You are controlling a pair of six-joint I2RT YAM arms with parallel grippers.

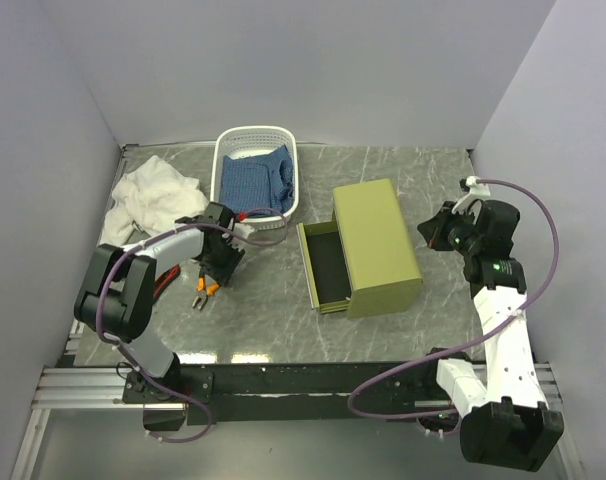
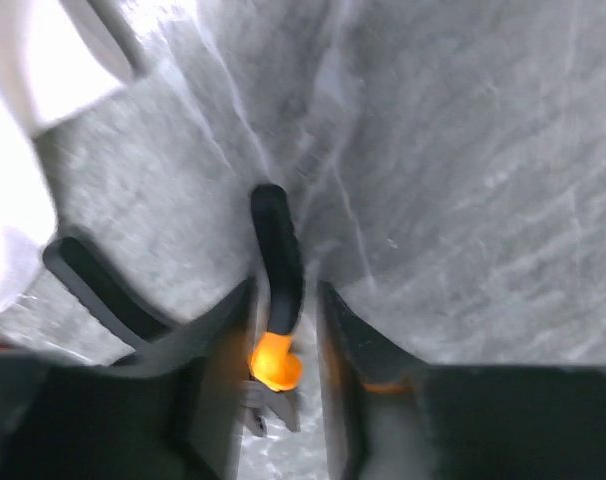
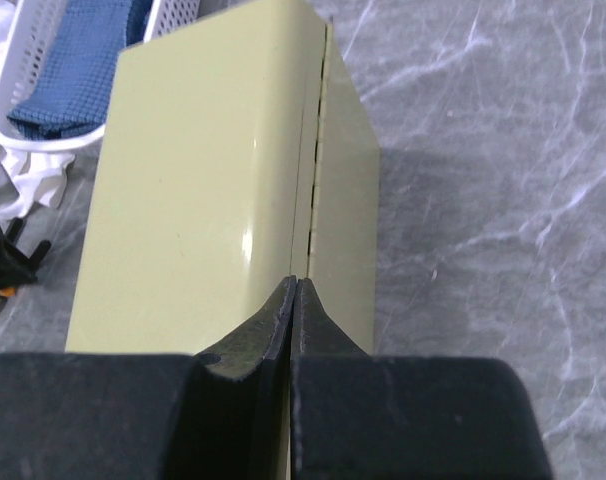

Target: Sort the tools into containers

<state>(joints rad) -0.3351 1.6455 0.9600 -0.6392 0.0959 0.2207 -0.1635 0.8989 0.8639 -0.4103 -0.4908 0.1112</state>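
The orange-black pliers [image 1: 201,296] lie on the table left of the chest. My left gripper [image 1: 211,275] is down over them and open. In the left wrist view its fingers [image 2: 223,330] straddle one black handle of the pliers [image 2: 276,240], with a small gap on the right side. The other handle [image 2: 98,285] lies outside the left finger. My right gripper [image 1: 430,232] is shut and empty, hovering by the right side of the olive-green drawer chest [image 1: 378,245]. It shows above the chest [image 3: 203,190] in the right wrist view [image 3: 295,280]. The chest's drawer [image 1: 323,268] is pulled open.
The white perforated basket [image 1: 283,140] with blue fabric [image 1: 253,178] stands at the back, also seen from the right wrist [image 3: 43,40]. A white cloth [image 1: 148,195] lies at the back left. A red handle [image 1: 163,283] shows under my left arm.
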